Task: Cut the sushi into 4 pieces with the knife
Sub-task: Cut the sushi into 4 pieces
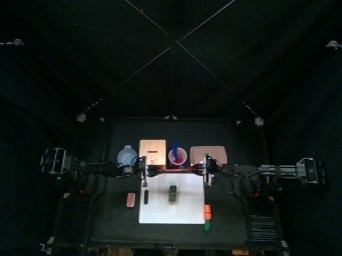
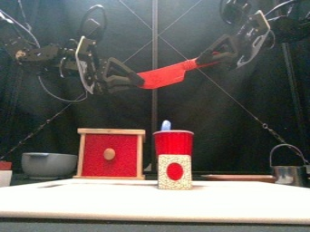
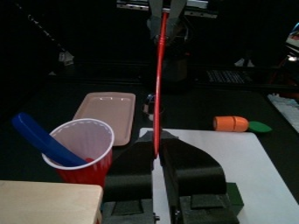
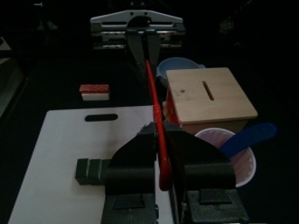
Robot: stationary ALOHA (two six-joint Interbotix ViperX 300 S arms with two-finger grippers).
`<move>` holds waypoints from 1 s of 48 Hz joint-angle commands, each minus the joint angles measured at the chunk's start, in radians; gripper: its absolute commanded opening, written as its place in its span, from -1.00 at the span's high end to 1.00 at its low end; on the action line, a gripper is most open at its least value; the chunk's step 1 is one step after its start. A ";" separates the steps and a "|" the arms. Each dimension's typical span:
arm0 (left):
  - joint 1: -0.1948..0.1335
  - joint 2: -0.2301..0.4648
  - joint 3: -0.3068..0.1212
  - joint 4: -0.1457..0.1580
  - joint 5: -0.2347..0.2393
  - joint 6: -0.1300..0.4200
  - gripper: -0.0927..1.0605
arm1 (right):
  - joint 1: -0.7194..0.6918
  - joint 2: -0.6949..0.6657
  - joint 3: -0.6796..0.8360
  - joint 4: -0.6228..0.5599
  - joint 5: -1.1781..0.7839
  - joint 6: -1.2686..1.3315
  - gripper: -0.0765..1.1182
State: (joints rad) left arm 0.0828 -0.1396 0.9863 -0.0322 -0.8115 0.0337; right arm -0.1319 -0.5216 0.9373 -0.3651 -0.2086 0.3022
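1. Plainly, the red knife (image 2: 169,72) is out of the red cup (image 2: 173,145) and hangs high over the table's middle. The left gripper (image 2: 125,80) is pinched on one end and the right gripper (image 2: 216,62) on the other.
2. The sushi roll (image 1: 174,192) lies on the white cutting board (image 1: 158,210), near the middle and below the knife. It looks to be in one piece.
3. As I judge it, fetching is done and the knife is mid-handover. One arm must release, and all three cuts are left.
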 commanded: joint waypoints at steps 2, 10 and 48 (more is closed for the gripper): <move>0.000 0.003 -0.005 0.012 -0.080 -0.002 0.47 | 0.009 0.064 -0.015 0.017 -0.012 0.002 0.74; -0.005 0.066 0.032 0.012 -0.173 -0.003 0.47 | 0.054 0.127 0.000 0.037 -0.008 0.002 0.74; -0.152 0.328 -0.023 -0.118 -0.235 -0.009 0.49 | 0.170 0.321 0.014 0.143 -0.008 0.000 0.74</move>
State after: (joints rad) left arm -0.0706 0.1979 1.0140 -0.1365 -1.0216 0.0261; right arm 0.0307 -0.2010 0.9771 -0.2240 -0.2040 0.3022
